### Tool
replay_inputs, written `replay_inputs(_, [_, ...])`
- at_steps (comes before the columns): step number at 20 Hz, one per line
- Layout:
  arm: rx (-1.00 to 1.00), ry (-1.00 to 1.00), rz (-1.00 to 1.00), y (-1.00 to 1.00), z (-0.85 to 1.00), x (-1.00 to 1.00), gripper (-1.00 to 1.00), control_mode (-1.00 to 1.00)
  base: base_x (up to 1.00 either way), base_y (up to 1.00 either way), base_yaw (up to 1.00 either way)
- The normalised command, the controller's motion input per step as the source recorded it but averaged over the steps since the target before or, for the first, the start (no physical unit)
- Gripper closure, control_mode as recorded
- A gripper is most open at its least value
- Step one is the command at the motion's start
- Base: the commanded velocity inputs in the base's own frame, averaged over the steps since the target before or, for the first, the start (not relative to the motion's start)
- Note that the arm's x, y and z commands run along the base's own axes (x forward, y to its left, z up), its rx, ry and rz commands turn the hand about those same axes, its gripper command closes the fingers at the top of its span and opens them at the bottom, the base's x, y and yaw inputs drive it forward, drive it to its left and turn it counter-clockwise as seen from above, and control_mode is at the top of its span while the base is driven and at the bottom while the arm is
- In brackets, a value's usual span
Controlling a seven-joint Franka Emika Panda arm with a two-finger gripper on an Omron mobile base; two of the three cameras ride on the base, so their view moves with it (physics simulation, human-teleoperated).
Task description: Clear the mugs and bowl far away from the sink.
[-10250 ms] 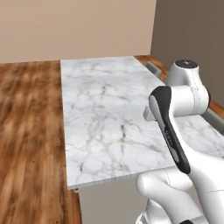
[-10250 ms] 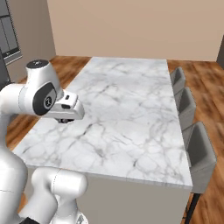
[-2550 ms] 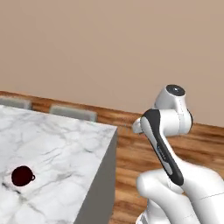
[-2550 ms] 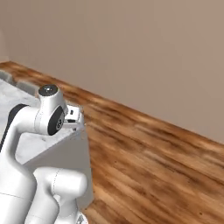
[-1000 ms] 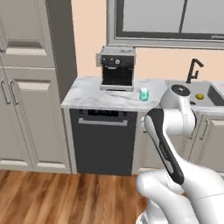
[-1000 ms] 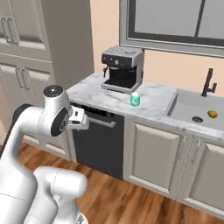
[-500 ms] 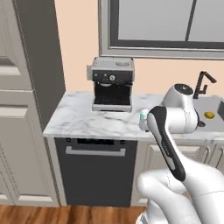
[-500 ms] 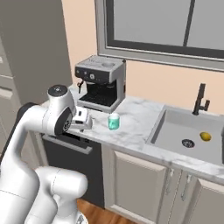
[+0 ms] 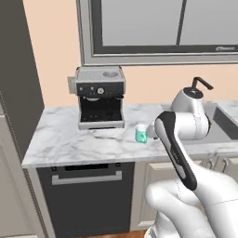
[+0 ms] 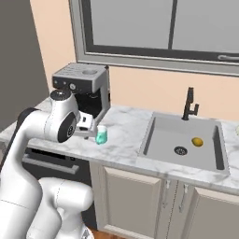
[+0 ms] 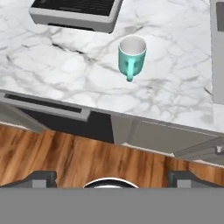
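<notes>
A teal mug (image 11: 131, 56) with a white inside stands upright on the marble counter (image 11: 65, 65), its handle turned toward the counter's front edge. The same mug (image 9: 141, 134) sits in front of and to the right of the coffee machine (image 9: 100, 97), and well to the left of the sink (image 10: 184, 140). My gripper (image 11: 111, 177) hangs out over the wooden floor in front of the counter, short of the mug. It is open, its fingertips (image 11: 42, 177) set wide apart with nothing between them. The bowl is out of view.
A black angular faucet (image 10: 189, 105) stands behind the grey basin, and a small yellow object (image 10: 197, 141) lies beside the drain (image 10: 180, 150). A dark dishwasher front (image 9: 86, 195) and pale cabinet doors (image 10: 140, 200) sit below the counter. A window (image 9: 162, 28) runs above.
The whole picture has shifted: the base has driven closer to the counter, so coffee machine, mug and sink loom larger. The gripper stays open.
</notes>
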Motion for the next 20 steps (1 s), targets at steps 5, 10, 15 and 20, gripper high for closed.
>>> replay_inputs(5, [0.00, 0.00, 0.00, 0.00, 0.00, 0.00, -1.00, 1.00, 0.49, 0.08, -0.13])
replay_inputs(10, [0.00, 0.00, 0.00, 0.00, 0.00, 0.00, -1.00, 1.00, 0.36, 0.04, -0.13])
replay_inputs(15, [0.00, 0.01, -0.01, 0.00, -0.04, 0.00, -1.00, -1.00, 0.00, 0.01, -0.02])
replay_inputs(20, [-0.04, 0.02, -0.04, 0.08, -0.38, 0.09, -1.00, -1.00, 0.00, 0.00, 0.00])
